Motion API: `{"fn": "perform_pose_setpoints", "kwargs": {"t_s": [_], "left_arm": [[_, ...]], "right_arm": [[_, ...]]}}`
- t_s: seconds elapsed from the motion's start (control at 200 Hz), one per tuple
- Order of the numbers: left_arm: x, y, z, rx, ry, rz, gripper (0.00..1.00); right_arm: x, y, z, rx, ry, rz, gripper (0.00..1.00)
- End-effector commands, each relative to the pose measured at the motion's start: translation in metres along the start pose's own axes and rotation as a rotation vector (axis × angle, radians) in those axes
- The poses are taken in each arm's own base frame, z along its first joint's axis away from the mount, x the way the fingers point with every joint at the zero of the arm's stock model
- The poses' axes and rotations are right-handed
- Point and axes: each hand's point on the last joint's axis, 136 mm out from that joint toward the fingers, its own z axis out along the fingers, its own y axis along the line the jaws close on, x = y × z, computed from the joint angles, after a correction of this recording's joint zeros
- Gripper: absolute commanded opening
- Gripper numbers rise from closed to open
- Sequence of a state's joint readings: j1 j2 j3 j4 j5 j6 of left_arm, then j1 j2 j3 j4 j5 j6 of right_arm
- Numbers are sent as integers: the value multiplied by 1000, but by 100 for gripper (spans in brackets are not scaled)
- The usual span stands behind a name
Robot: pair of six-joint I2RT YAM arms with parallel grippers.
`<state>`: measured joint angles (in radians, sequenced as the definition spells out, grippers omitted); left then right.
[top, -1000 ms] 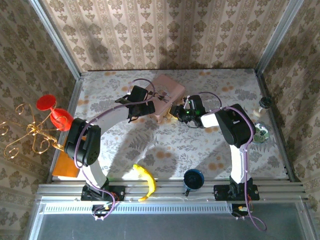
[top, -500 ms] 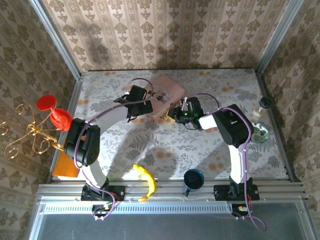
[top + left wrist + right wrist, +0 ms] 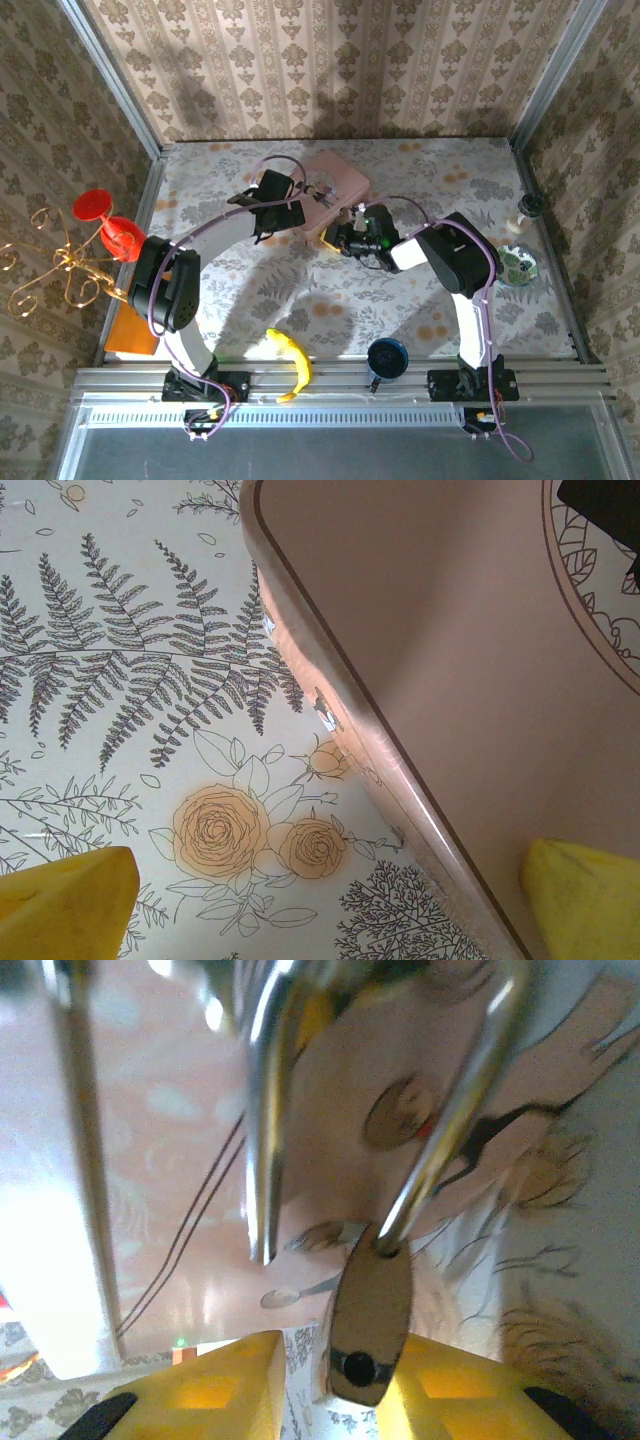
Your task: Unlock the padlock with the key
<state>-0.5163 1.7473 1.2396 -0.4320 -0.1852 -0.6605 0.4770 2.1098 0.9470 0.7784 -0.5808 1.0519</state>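
from my remote seat i count two robot arms, the left arm [image 3: 215, 238] and the right arm [image 3: 465, 255], and two grippers with yellow fingers, the left gripper [image 3: 325, 900] and the right gripper [image 3: 330, 1400]. on the flowered table [image 3: 300, 290] i count one pink box [image 3: 345, 175], one yellow banana [image 3: 292, 362], one dark blue cup [image 3: 386, 358], one patterned dish [image 3: 520, 266] and one small jar [image 3: 528, 206]. at the left edge i count one orange flat sheet [image 3: 130, 338], one gold wire candelabra [image 3: 55, 265] and red glassware [image 3: 115, 232], one piece or two, i cannot tell. close to the right gripper i count one silver loop [image 3: 452, 1110] and one padlock body.
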Motion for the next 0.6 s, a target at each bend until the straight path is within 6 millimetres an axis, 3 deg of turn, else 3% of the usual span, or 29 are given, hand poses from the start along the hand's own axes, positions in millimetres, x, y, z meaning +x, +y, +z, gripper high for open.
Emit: {"fn": "perform_pose_setpoints", "kwargs": {"t_s": [0.0, 0.27, 0.41, 0.595], "left_arm": [[35, 3, 10, -30, 125, 58, 100], [37, 6, 9, -37, 125, 61, 100], [36, 6, 7, -38, 122, 63, 100], [31, 5, 4, -37, 107, 67, 100]], "right_arm": [[11, -6, 4, 31, 25, 0, 28], [-4, -26, -7, 134, -80, 6, 35], [-12, -15, -17, 130, -107, -13, 33], [-5, -2, -46, 211, -95, -89, 33]]}}
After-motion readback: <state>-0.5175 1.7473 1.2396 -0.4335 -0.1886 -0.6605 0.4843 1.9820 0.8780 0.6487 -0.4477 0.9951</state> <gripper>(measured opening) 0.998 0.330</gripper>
